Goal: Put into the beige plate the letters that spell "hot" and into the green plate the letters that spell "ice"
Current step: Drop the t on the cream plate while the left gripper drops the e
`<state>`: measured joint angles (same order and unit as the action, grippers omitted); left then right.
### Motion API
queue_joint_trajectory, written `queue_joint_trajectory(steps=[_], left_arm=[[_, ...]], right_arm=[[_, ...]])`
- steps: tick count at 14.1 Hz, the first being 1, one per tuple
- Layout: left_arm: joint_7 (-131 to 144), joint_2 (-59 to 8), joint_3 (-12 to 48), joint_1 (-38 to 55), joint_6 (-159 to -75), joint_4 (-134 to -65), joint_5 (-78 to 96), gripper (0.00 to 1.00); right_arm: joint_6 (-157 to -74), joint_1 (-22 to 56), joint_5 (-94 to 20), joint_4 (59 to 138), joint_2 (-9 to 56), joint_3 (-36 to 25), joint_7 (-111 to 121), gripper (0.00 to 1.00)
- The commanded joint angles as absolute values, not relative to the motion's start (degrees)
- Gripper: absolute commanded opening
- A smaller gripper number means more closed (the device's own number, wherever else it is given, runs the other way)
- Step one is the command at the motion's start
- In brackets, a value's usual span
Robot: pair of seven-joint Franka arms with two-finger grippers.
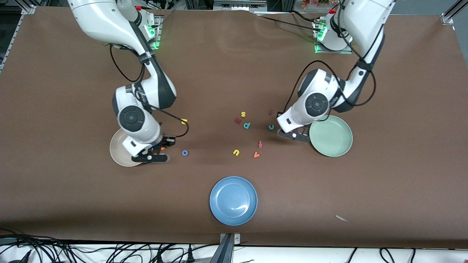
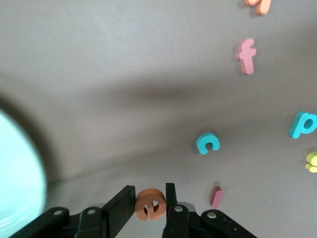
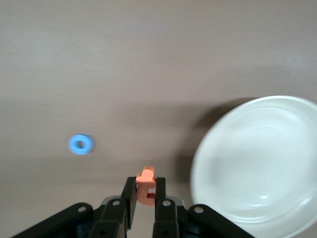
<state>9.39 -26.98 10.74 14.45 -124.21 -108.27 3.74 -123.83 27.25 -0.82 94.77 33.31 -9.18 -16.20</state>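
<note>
Right gripper [image 3: 145, 198] beside beige plate [image 3: 257, 163], fingers clamped on orange t [image 3: 146, 184], stem upright. Left gripper [image 2: 149, 206] beside green plate [image 1: 331, 136], fingers pinching orange e [image 2: 149, 204] above table [image 1: 329, 201].

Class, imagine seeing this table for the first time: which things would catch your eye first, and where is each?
Both arms carry a small foam letter: the right gripper is shut on the orange t over the table beside the beige plate, and the left gripper is shut on the orange e beside the green plate. Between them lie scattered letters, with the blue plate nearest the front camera.
</note>
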Motion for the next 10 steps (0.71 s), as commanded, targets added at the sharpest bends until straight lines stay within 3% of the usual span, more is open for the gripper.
queue_joint_trajectory(steps=[1,6,7,8,9,10], left_arm=[[0.9,-27.0,10.6,9.2,-121.6,-106.5,3.6,0.21],[-13.1,-31.2,10.6,-0.3,-125.6,-106.1,-2.5,0.22],[-13.3,-32.6,10.6,-1.3,-126.5,-106.2,-4.0,0.21],[-14.0,-33.1,10.6,-2.8,-126.6,-106.2,-4.4,0.21],[-14.7,-33.6,10.6,-3.3,-126.7,-106.3,-4.4,0.21],[-14.9,-34.3,10.7,-3.8,-126.7,-106.3,-4.4,0.21]], right_arm=[[-123.9,27.1,-4.8,100.2,29.7,-12.7,-7.8,0.00],[-125.9,24.5,-11.7,103.1,30.6,-17.8,6.2,0.00],[-126.0,23.8,-12.3,103.1,31.2,-17.8,7.3,0.04],[-126.6,23.4,-13.3,103.0,31.6,-17.8,7.4,0.24],[-126.8,23.3,-14.8,102.8,31.8,-17.8,7.1,0.73],[-126.6,23.3,-17.1,102.4,31.8,-17.7,6.8,1.00]])
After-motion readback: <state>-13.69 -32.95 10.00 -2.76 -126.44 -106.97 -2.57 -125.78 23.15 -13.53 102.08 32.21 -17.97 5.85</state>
